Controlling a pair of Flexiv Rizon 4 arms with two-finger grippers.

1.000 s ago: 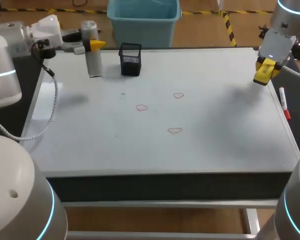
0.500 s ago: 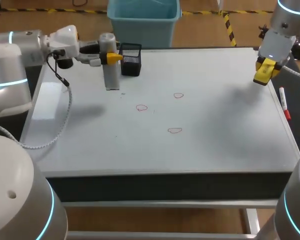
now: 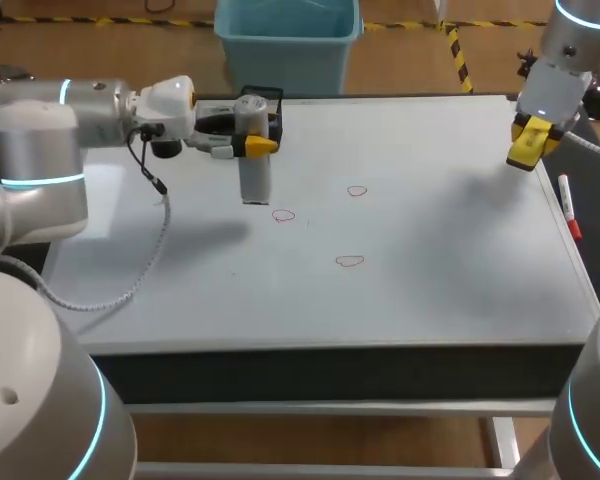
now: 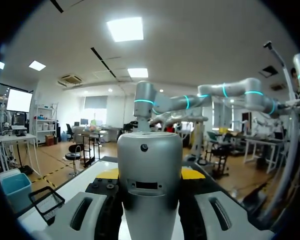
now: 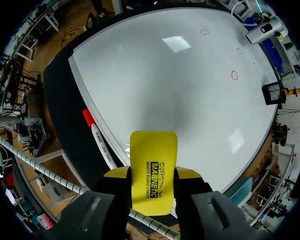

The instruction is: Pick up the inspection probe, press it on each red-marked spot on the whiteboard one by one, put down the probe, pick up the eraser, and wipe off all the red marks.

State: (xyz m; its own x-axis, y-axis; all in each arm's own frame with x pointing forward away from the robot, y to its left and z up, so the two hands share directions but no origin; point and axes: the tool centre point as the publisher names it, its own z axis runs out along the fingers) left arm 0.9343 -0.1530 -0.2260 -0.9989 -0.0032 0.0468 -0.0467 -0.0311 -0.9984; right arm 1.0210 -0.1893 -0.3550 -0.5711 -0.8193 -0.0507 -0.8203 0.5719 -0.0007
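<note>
Across the whiteboard tabletop (image 3: 430,300), the left end effector (image 3: 252,146) clamps the inspection probe (image 3: 254,178) upright just beside a red mark (image 3: 283,215), likely to press it, while the right end effector (image 3: 529,142) grips the eraser (image 5: 153,170) in reserve at the far corner.

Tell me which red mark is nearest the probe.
The leftmost mark, just beside the probe's lower end. The back mark and front mark lie farther right.

Left tool (image 3: 253,143) horizontal, clamped; right tool (image 3: 530,136) downward, clamped.
</note>
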